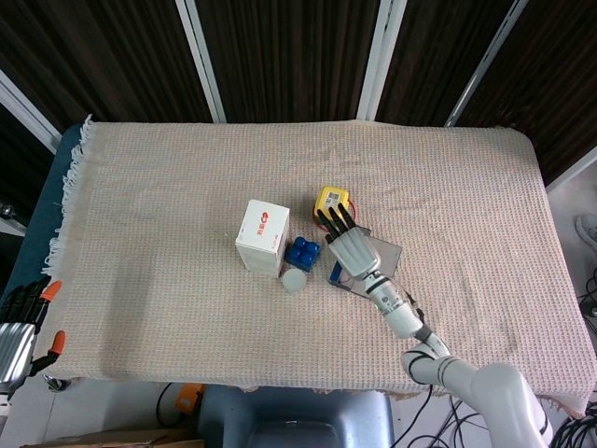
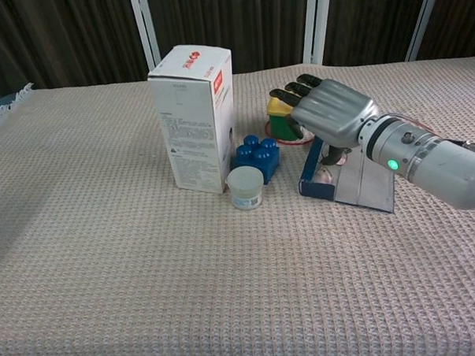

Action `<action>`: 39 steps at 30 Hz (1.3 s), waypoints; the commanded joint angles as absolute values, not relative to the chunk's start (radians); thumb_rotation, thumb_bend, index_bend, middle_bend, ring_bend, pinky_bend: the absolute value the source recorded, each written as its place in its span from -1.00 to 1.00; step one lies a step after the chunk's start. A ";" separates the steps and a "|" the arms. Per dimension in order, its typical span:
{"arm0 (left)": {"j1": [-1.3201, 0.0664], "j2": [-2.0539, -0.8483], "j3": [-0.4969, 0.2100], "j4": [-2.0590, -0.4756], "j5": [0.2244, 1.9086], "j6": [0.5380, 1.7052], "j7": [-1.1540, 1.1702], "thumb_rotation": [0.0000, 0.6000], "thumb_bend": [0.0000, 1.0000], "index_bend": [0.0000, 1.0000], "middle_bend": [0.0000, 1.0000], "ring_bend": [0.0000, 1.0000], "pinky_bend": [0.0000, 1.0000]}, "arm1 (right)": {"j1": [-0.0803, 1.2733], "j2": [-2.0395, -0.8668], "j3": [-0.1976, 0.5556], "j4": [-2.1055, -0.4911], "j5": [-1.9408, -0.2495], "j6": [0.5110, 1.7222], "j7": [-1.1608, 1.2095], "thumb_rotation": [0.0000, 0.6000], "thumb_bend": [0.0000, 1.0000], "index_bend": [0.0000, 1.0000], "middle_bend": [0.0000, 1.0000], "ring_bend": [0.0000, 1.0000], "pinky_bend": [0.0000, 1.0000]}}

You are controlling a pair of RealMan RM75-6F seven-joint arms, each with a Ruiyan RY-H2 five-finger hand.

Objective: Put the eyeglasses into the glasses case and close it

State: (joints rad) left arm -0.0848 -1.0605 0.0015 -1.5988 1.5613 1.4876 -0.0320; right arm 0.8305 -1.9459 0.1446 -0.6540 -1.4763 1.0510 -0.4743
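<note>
The glasses case (image 2: 365, 185) lies open right of the blue brick, its blue half (image 2: 311, 173) standing up and its grey half flat on the cloth. Only a bit of the eyeglasses (image 2: 325, 173) shows inside, under my palm. My right hand (image 2: 328, 113) hovers over the blue half with its fingers stretched toward the yellow-lidded pot, and it holds nothing. In the head view the right hand (image 1: 346, 245) covers the case (image 1: 382, 254) and hides the eyeglasses. My left hand (image 1: 16, 322) hangs off the table's near-left corner with its fingers apart.
A white carton (image 2: 194, 117) stands upright left of the case. A blue brick (image 2: 258, 156) and a small white jar (image 2: 245, 187) sit between them. A green pot with a yellow lid (image 2: 280, 118) stands just behind the case, under my fingertips.
</note>
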 commanded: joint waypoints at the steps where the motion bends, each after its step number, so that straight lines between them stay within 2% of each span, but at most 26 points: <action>1: -0.085 -1.060 0.002 -1.599 1.562 1.487 -0.032 1.00 -0.10 -1.00 -1.00 -1.00 -0.94 | 0.840 -1.960 0.146 -0.641 -1.480 1.055 -0.477 1.00 -0.57 0.22 -0.86 -1.00 -1.00; 9: -0.088 -1.062 0.005 -1.600 1.566 1.482 -0.025 1.00 -0.10 -1.00 -1.00 -1.00 -0.94 | 0.856 -1.992 0.161 -0.617 -1.471 1.067 -0.480 1.00 -0.57 0.23 -0.86 -1.00 -1.00; 12: -0.089 -1.063 0.006 -1.601 1.568 1.479 -0.019 1.00 -0.10 -1.00 -1.00 -1.00 -0.94 | 0.847 -1.983 0.165 -0.632 -1.465 1.077 -0.474 1.00 -0.57 0.15 -0.86 -1.00 -1.00; 18: -0.089 -1.066 0.007 -1.599 1.570 1.479 -0.014 1.00 -0.10 -1.00 -1.00 -1.00 -0.94 | 0.780 -1.875 0.130 -0.765 -1.486 1.144 -0.481 1.00 -0.57 -0.02 -0.85 -1.00 -1.00; 23: -0.089 -1.068 0.007 -1.601 1.575 1.484 -0.011 1.00 -0.10 -1.00 -1.00 -1.00 -0.94 | 0.711 -1.752 0.073 -0.898 -1.527 1.202 -0.444 1.00 -0.57 -0.03 -0.85 -1.00 -1.00; 26: -0.088 -1.068 0.006 -1.602 1.575 1.487 -0.011 1.00 -0.10 -1.00 -1.00 -1.00 -0.94 | 0.679 -1.700 0.023 -0.917 -1.570 1.228 -0.366 1.00 -0.57 -0.01 -0.85 -1.00 -1.00; 32: -0.089 -1.069 0.005 -1.601 1.572 1.485 -0.011 1.00 -0.09 -1.00 -1.00 -1.00 -0.94 | 0.641 -1.680 -0.075 -0.777 -1.675 1.281 -0.171 1.00 -0.56 0.05 -0.85 -1.00 -1.00; 39: -0.094 -1.074 0.004 -1.602 1.571 1.478 0.003 1.00 -0.10 -1.00 -1.00 -1.00 -0.94 | 0.637 -1.745 -0.119 -0.554 -1.730 1.294 0.000 1.00 -0.42 0.04 -0.85 -1.00 -1.00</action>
State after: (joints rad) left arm -0.0937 -1.0737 0.0042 -1.6021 1.5707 1.4774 0.0019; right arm 0.6458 -1.7172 -0.0886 -0.6318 -1.6955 1.2809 -0.0580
